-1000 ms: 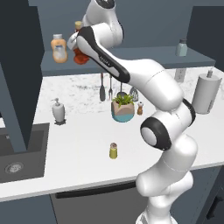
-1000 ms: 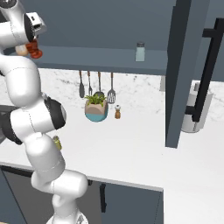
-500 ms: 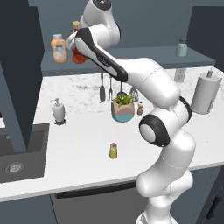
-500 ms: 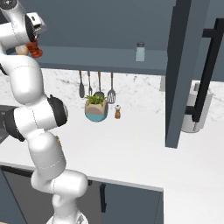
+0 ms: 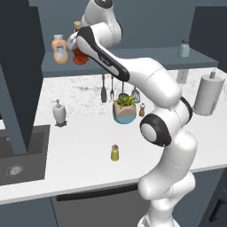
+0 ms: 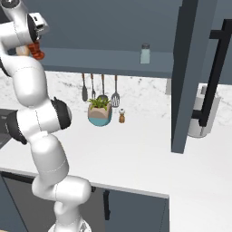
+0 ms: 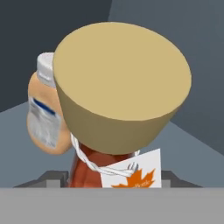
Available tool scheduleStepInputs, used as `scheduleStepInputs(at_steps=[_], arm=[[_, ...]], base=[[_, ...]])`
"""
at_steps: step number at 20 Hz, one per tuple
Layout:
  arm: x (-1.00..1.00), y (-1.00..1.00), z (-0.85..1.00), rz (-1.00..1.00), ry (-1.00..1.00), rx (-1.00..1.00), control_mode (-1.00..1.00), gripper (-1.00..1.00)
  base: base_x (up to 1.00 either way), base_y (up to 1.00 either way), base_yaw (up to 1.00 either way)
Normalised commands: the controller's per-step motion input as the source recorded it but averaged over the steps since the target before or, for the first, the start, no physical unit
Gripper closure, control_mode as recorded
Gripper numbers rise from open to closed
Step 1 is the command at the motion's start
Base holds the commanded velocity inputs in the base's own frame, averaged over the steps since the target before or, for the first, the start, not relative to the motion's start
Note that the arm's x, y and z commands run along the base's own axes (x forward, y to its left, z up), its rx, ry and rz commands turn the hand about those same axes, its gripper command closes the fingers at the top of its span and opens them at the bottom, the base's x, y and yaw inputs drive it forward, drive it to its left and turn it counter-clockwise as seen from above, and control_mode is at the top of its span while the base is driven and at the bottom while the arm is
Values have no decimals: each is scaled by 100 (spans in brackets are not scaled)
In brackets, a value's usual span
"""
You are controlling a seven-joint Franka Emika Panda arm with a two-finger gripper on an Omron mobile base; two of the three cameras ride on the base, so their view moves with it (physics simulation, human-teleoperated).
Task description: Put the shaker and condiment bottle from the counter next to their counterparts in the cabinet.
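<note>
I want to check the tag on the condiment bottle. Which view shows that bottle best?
The hand view: the condiment bottle is close up, tan cap and white tag clear. The left base view shows its red body beside the orange bottle, partly behind the arm. The right base view shows a small red bit.

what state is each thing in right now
condiment bottle: upright, capped, on the cabinet shelf beside the orange bottle
orange bottle: upright on the shelf, capped
yellow-olive shaker: upright on the counter, not yet moved
grey-green shaker: upright at the shelf's far end
pincer: at the condiment bottle, grip unclear
soap dispenser: upright by the sink
paper towel roll: upright on its holder
</note>
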Motion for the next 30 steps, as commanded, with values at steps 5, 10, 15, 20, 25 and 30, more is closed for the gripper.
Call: scheduleStepInputs(at_steps=[5, 10, 15, 20, 25, 30], arm=[[36, 0, -64, 0, 0, 0, -100, 100], [28, 0, -70, 0, 0, 0, -100, 100], [25, 3, -71, 0, -3, -2, -100, 100], [14, 28, -74, 0, -5, -8, -100, 100], [16, 33, -68, 0, -1, -8, -100, -100], [41, -11, -49, 0, 0, 6, -100, -100]], base=[[0, 0, 0], [0, 0, 0], [0, 0, 0], [0, 0, 0], [0, 0, 0], [0, 0, 0]])
